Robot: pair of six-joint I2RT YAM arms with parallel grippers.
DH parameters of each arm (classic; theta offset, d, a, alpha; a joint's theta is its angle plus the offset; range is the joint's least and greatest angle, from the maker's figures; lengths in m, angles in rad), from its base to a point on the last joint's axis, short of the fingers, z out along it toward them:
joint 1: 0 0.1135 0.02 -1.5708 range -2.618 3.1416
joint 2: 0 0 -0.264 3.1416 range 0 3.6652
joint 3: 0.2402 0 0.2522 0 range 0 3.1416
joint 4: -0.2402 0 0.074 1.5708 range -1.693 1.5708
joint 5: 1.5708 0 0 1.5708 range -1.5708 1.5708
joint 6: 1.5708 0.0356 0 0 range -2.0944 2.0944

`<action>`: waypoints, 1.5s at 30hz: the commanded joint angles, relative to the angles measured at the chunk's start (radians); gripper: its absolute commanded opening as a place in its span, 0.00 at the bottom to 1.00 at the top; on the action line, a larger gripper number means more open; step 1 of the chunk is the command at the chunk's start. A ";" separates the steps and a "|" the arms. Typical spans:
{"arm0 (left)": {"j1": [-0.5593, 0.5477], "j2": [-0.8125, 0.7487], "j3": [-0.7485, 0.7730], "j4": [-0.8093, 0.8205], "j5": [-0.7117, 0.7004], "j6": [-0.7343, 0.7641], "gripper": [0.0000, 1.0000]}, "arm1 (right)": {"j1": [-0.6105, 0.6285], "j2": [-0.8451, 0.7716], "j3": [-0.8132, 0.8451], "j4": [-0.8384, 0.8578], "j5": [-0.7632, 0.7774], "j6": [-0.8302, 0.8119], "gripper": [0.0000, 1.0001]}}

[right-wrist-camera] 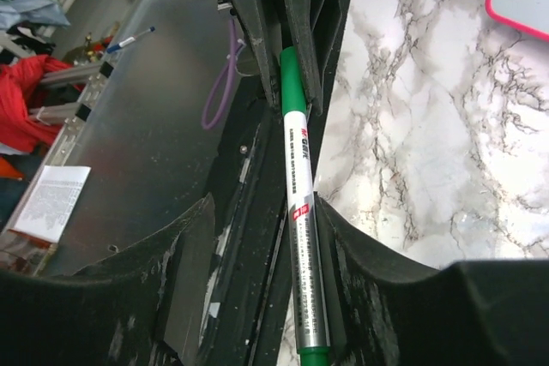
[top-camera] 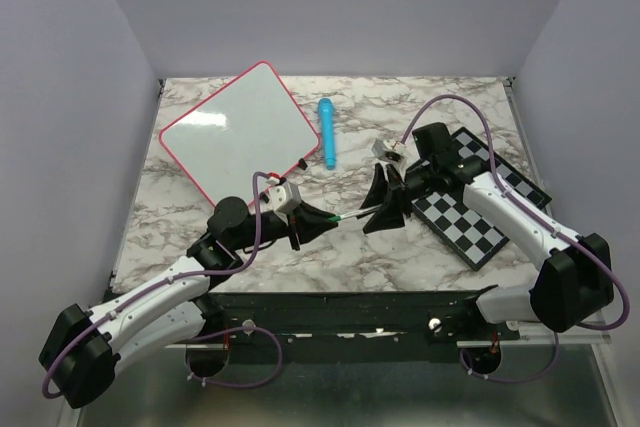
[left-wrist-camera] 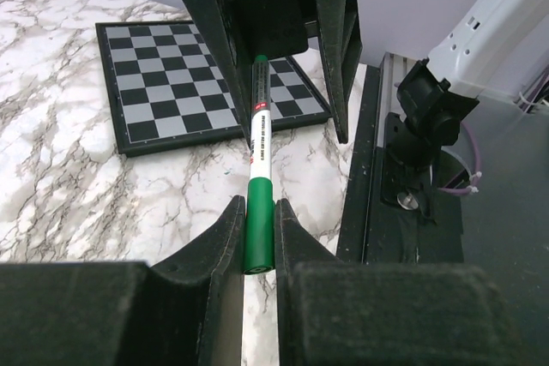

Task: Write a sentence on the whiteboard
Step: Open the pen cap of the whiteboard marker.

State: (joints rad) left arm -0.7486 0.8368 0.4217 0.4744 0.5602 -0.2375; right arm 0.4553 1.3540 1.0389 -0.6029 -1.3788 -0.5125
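Back left on the counter [top-camera: 330,257], the whiteboard [top-camera: 240,127] lies blank: no sentence is written yet, so all the writing is left. Left jaws clamp one end of the green marker [left-wrist-camera: 258,203]; right jaws stand apart around its other end, probably for uncapping. No containers in view.

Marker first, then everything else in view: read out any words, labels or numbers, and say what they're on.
Nothing here is clear enough to quote.
marker: a line of black print and a red patch on the white barrel, too small to read.
whiteboard: no writing visible.
paper sheet: print too small to read.
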 commanded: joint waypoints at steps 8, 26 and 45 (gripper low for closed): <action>-0.018 0.018 -0.058 0.156 -0.042 -0.063 0.00 | 0.003 -0.012 -0.056 0.244 -0.022 0.265 0.49; -0.020 -0.002 -0.080 0.179 -0.079 -0.068 0.00 | 0.005 -0.007 -0.083 0.290 -0.012 0.301 0.45; -0.020 0.021 -0.051 0.139 -0.059 -0.045 0.00 | 0.011 -0.003 -0.080 0.278 -0.006 0.287 0.22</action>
State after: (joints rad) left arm -0.7681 0.8474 0.3511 0.6037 0.5091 -0.3107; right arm 0.4553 1.3537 0.9649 -0.3294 -1.3739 -0.2199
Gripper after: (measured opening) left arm 0.208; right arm 0.306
